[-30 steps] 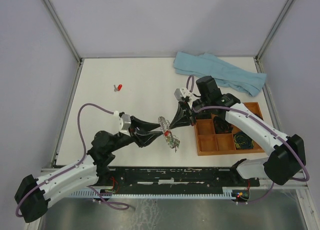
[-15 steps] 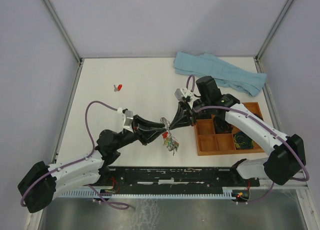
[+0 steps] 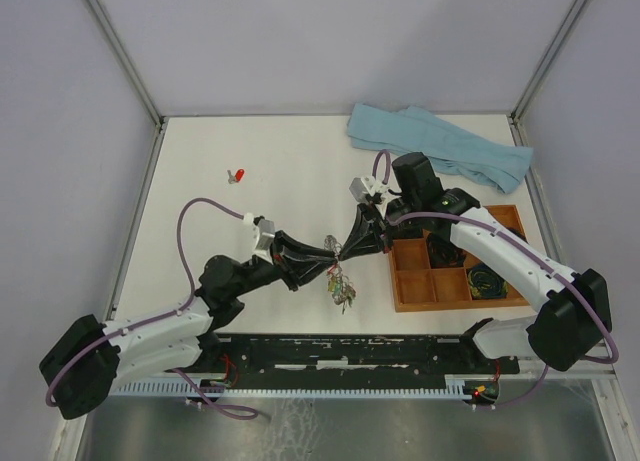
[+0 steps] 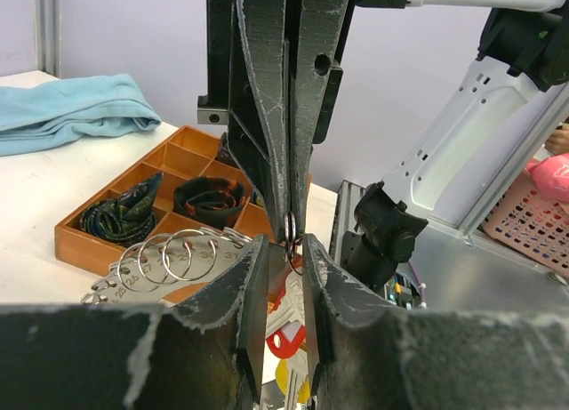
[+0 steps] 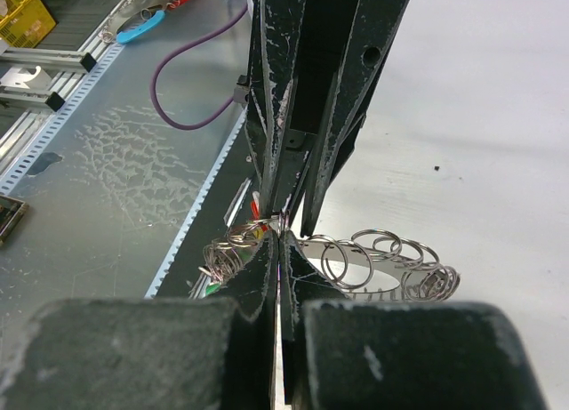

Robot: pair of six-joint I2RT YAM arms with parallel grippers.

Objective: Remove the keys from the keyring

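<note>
Two robot arms meet over the middle of a white table (image 3: 280,151), holding one keyring (image 5: 356,268) up between them, clear of the surface. The right gripper (image 3: 347,248) has its fingers pressed together on a single small loop at the keyring's edge. The left gripper (image 3: 329,250) comes in from the opposite side, tip to tip with it. Its fingers (image 4: 253,290) stand a narrow gap apart around that same loop, and whether they press on anything cannot be told.

A cluster of keys (image 3: 342,289) dangles below the grip point, too tangled to count from above. The left wrist view picks out one red head (image 4: 286,339) and one yellow head (image 4: 289,376) beneath the fingertips.

One red key (image 3: 238,175) lies alone on the table, well apart from the arms, towards the far left.

One wooden tray (image 3: 400,303) of six compartments sits just beside the right arm, with at least three dark coiled bundles (image 4: 120,216) in separate compartments.

One blue cloth (image 3: 440,146) lies crumpled at the table's far right corner.
</note>
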